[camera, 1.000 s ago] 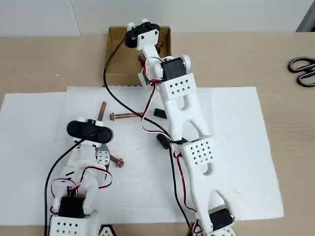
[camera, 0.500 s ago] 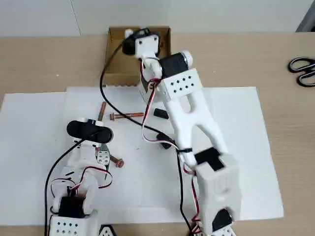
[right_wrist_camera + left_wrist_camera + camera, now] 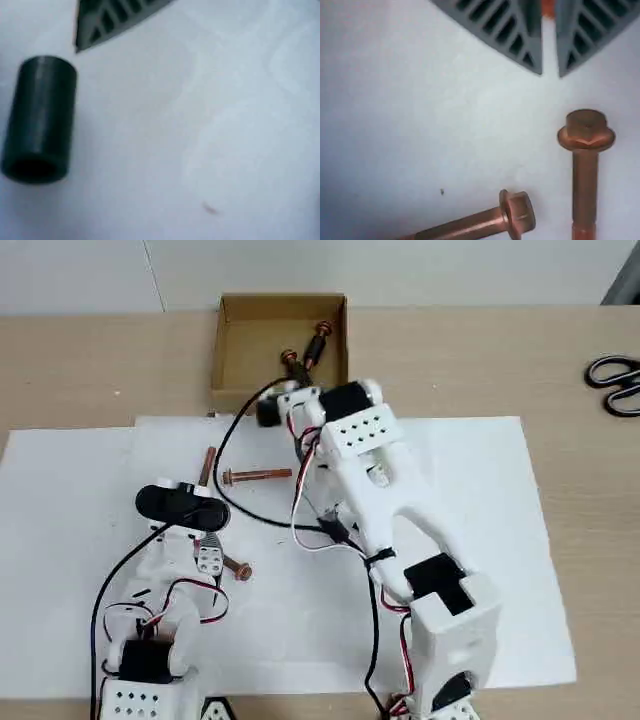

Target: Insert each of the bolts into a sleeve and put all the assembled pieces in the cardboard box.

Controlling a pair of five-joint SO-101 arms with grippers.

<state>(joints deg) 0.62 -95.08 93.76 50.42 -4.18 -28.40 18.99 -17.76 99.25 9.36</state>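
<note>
From up high, the cardboard box (image 3: pixel 262 340) sits on the table (image 3: pixel 100 360) just past the far edge of the white sheet (image 3: pixel 480 540). Two assembled pieces lie inside it, each a bolt in a dark sleeve, slanted in the half of the box on the right arm's side. The right arm (image 3: pixel 370 450) stretches across the sheet, its wrist just short of the box. On the sheet a loose bolt (image 3: pixel 258 476) lies crosswise, and a second loose bolt (image 3: pixel 208 465) lies lengthwise just beside it, heads close together. Nearer in, the left claw (image 3: pixel 212 555) sits low over the sheet with a gripped bolt (image 3: pixel 238 568) poking out sideways from it. Scissors (image 3: pixel 615 385) lie well apart on the bare table.

Over to the left wrist view: the left claw (image 3: pixel 550 70) is clenched, just a thin slit between the jaws, with a copper sliver of the gripped bolt (image 3: pixel 547 6) pinched in that slit. Past the tips, the second loose bolt (image 3: pixel 585 165) points its head toward the claw, and the loose bolt (image 3: pixel 485 222) lies slanted next to it, the two not touching.

Right wrist view now: a black sleeve (image 3: pixel 40 120) lies on its side on the sheet, open end showing, nothing in it. A grey edge of the right claw (image 3: pixel 117 17) sits near it, apart from it, and whether that claw is released or clenched I cannot tell
</note>
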